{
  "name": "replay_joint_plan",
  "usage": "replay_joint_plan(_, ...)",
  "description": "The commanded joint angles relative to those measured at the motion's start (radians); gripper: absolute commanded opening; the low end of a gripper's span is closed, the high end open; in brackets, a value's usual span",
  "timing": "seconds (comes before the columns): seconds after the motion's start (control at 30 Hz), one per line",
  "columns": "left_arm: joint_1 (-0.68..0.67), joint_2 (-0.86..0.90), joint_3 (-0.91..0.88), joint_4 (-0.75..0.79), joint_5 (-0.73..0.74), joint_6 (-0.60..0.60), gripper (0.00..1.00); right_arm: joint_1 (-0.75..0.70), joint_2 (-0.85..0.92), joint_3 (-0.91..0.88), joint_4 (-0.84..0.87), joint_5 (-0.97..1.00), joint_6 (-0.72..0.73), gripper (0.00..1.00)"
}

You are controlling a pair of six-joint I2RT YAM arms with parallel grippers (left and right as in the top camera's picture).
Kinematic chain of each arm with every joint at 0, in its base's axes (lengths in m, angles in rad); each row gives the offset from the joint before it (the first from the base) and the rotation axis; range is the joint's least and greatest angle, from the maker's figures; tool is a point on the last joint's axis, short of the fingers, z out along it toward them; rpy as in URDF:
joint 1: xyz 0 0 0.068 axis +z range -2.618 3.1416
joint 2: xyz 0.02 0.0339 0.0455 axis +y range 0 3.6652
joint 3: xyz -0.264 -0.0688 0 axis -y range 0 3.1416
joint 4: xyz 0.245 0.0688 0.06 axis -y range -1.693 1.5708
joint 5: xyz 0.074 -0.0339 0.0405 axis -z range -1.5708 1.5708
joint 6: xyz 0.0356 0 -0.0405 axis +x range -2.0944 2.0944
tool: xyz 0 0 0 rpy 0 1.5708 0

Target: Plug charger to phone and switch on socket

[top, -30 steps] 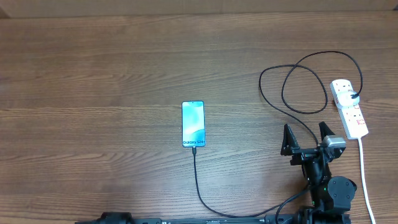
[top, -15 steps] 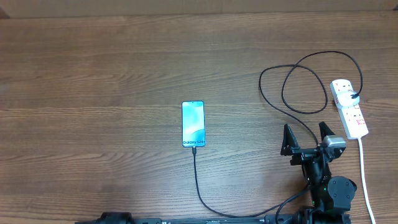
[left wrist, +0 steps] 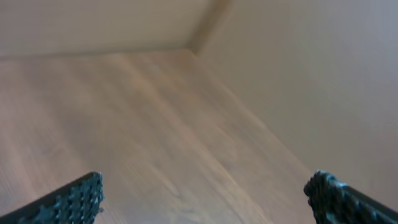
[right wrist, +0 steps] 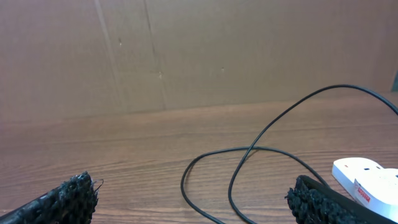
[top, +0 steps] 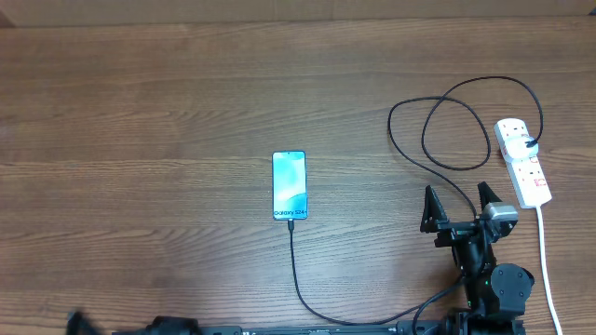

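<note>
The phone point(top: 290, 185) lies screen up at the table's middle, its light blue screen reading "Galaxy S24". The thin black charger cable point(top: 296, 270) meets the phone's near end, runs to the front edge, then loops at the right point(top: 438, 130) up to a white plug in the white socket strip point(top: 522, 160). The strip's red switches are too small to read. My right gripper point(top: 457, 198) is open and empty, near the front right, left of the strip. In the right wrist view the cable loops point(right wrist: 249, 158) lie between its open fingers point(right wrist: 196, 196), the socket point(right wrist: 370, 177) at right. My left gripper point(left wrist: 205, 193) is open and empty over bare wood.
The socket's thick white cord point(top: 548, 270) runs from the strip down to the front right edge. A brown cardboard wall point(right wrist: 186, 50) stands behind the table. The left wrist view is blurred and shows a table corner point(left wrist: 193, 50) against the wall.
A dark part of the left arm now shows at the bottom left edge of the overhead view. The right arm, phone, cable and socket have not moved.
</note>
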Motion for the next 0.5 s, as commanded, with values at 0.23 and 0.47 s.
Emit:
replay_joint_plan(0.23,-0.002,-0.011,-0.417,0.631,0.367,0.700,1.00,0.007,-0.008,-0.011,0.003,0.006,0.002,1.00)
replay_joint_plan(0.47,0.095,-0.011,-0.692,0.839,0.517,0.715,1.00,0.007,-0.008,-0.011,0.003,0.006,0.002,1.00)
